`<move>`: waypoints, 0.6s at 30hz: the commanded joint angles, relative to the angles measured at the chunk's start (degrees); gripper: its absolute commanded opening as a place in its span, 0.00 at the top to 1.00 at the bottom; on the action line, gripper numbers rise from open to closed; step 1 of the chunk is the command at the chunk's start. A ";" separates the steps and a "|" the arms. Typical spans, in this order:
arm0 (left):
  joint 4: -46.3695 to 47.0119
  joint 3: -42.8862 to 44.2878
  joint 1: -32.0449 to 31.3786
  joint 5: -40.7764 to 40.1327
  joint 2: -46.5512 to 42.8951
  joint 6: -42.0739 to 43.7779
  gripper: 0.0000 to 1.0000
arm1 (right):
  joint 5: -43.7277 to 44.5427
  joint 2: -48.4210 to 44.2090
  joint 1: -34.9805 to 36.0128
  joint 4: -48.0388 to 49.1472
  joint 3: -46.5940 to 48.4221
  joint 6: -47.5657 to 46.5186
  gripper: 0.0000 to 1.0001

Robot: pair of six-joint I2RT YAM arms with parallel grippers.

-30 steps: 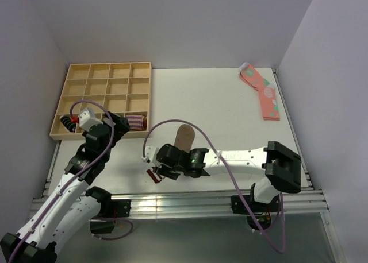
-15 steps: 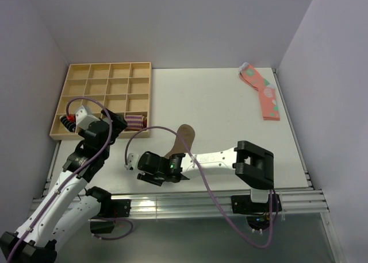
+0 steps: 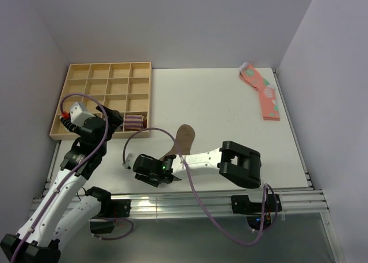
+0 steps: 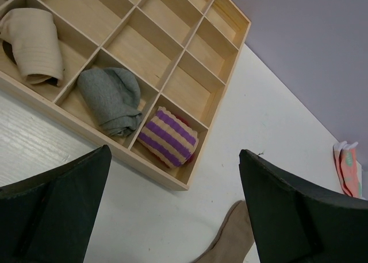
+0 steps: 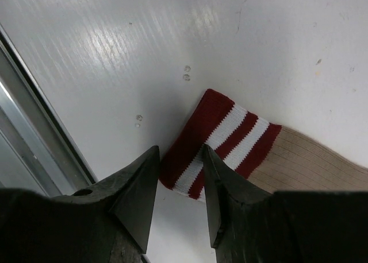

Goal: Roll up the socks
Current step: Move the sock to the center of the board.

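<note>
Table [image 3: 230, 113]; right end effector [image 5: 180, 154] shifted left, narrowing over sock [image 5: 230, 139] cuff; left end effector [image 4: 174, 159] wide

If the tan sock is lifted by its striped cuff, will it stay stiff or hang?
Probably hangs limp: the tan sock is thin ribbed knit lying flat. Likely light, and its textured knit should not slip easily.

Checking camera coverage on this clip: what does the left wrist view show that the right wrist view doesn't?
Only the left wrist: the wooden tray holding a cream bundle, a grey bundle and a purple-striped bundle, plus the pink sock. Only the right wrist: the red-and-white cuff below the right gripper, and the metal rail. Both: the tan sock and the white table.
</note>
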 commanded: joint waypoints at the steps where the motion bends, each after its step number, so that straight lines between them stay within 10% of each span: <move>1: 0.62 1.42 0.93 1.35 -0.47 1.72 0.00 | 0.25 1.81 0.13 -0.43 1.86 1.02 0.56; 18: 7.37 -3.59 1.63 8.19 2.33 1.72 0.07 | -14.06 -11.62 -14.10 0.10 -13.51 -19.27 0.75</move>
